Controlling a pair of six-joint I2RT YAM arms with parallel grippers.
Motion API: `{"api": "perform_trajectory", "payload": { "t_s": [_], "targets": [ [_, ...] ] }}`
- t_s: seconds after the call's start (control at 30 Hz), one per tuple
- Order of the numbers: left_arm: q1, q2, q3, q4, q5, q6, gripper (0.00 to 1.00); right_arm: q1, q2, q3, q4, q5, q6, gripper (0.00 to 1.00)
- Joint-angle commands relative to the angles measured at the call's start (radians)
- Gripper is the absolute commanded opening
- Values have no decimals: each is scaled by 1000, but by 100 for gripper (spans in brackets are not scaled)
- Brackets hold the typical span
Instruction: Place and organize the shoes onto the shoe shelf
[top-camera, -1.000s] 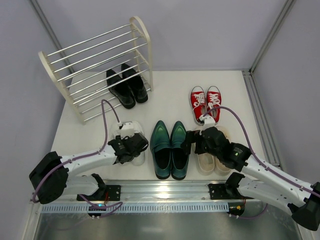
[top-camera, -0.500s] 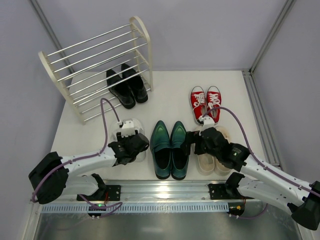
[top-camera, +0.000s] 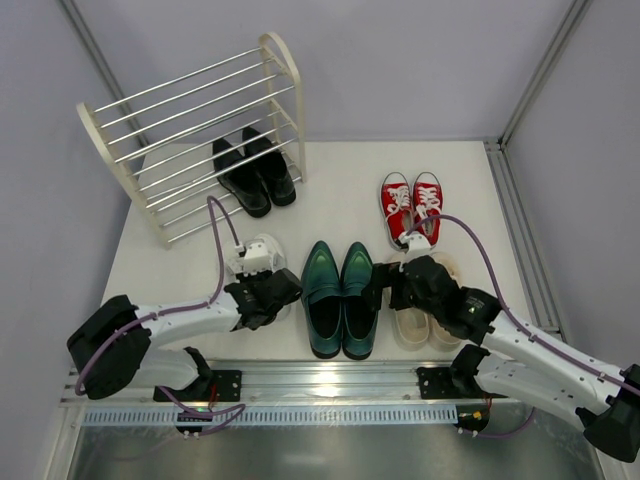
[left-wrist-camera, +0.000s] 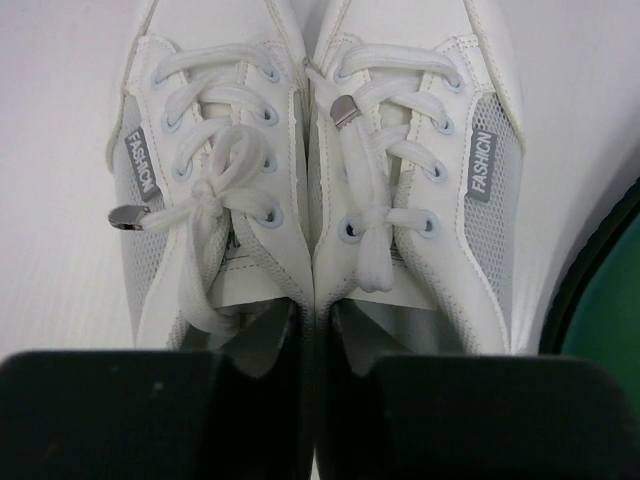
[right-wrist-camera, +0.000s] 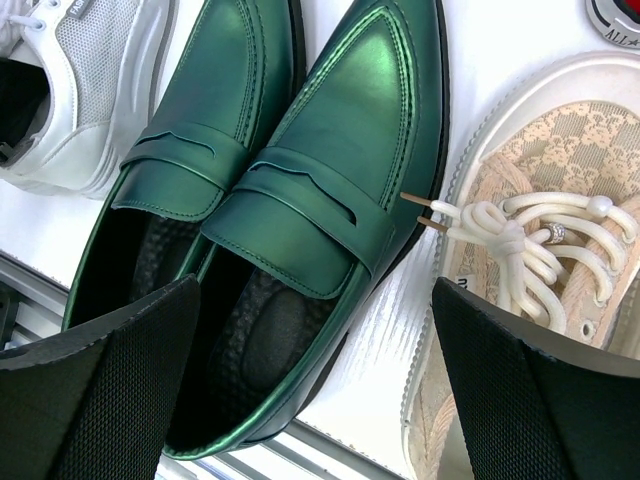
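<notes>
The white sneakers (top-camera: 256, 254) (left-wrist-camera: 310, 170) stand side by side at the front left, toes pointing away. My left gripper (top-camera: 266, 291) (left-wrist-camera: 318, 335) is shut on their two touching inner collars, one finger down inside each shoe. The dark green loafers (top-camera: 340, 290) (right-wrist-camera: 300, 170) sit in the middle. My right gripper (top-camera: 386, 284) (right-wrist-camera: 315, 300) hangs open above the gap between the right loafer and the beige lace-up sneakers (top-camera: 412, 326) (right-wrist-camera: 540, 240). The red sneakers (top-camera: 412, 204) lie further back. The black dress shoes (top-camera: 254, 172) rest low in the shoe shelf (top-camera: 284, 72).
The slanted shelf stands at the back left, close to the left wall. A metal rail (top-camera: 330, 385) runs along the near table edge by the arm bases. A grey frame post (top-camera: 520, 230) borders the right side.
My left gripper has shut, pinching the white sneakers' inner collars together, and has edged slightly forward. The right arm has stayed put.
</notes>
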Motion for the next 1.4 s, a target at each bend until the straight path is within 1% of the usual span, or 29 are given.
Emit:
{"api": "perform_trajectory", "payload": {
  "t_s": [0.0, 0.07, 0.17, 0.27, 0.37, 0.43, 0.47, 0.5, 0.57, 0.63, 0.67, 0.7, 0.77, 0.83, 0.93, 0.97, 1.07, 1.2, 1.37],
  "targets": [
    [3, 15, -24, 43, -42, -82, 0, 3, -22, -7, 25, 13, 10, 98],
    [0, -11, -26, 18, -61, -99, 0, 5, -28, -11, 22, 13, 12, 98],
    [-28, -62, -20, -61, -137, -154, 0, 5, -31, -14, 19, 15, 12, 98],
    [-25, -129, -11, -123, -217, -177, 0, 5, -33, -10, 19, 13, 8, 97],
    [0, -156, 40, -196, -269, -164, 0, 5, -33, -8, 24, 8, 2, 98],
    [12, -169, 68, -204, -291, -135, 0, 5, -31, -8, 30, 8, -4, 98],
    [18, -175, 78, -191, -294, -71, 0, 5, -30, -8, 32, 5, -7, 98],
    [35, -185, 80, -131, -294, -31, 0, 5, -31, -10, 33, 5, -10, 98],
    [67, -214, 83, -80, -279, 67, 0, 5, -34, -14, 44, 5, -19, 97],
    [139, -237, 83, -16, -267, 121, 0, 2, -34, -13, 42, 5, -28, 97],
    [167, -263, 83, 7, -238, 147, 0, 3, -36, -13, 48, 5, -36, 97],
    [226, -272, 86, 48, -219, 196, 0, 3, -33, -11, 51, 1, -44, 98],
    [276, -287, 94, 81, -185, 235, 0, 3, -27, -2, 52, -2, -57, 97],
    [343, -275, 127, 104, -161, 276, 0, 2, -13, 22, 47, -2, -77, 97],
    [406, -228, 151, 151, -96, 358, 0, 2, 22, 48, 47, -21, -102, 97],
    [446, -212, 151, 200, -69, 378, 0, 2, 39, 53, 54, -27, -102, 97],
    [512, -176, 140, 272, 26, 398, 0, 2, 56, 62, 70, -48, -104, 97],
    [540, -134, 138, 323, 66, 410, 0, 2, 58, 56, 73, -53, -105, 97],
    [554, -84, 187, 357, 74, 444, 0, 0, 59, 46, 68, -50, -111, 98]
  ]
}}
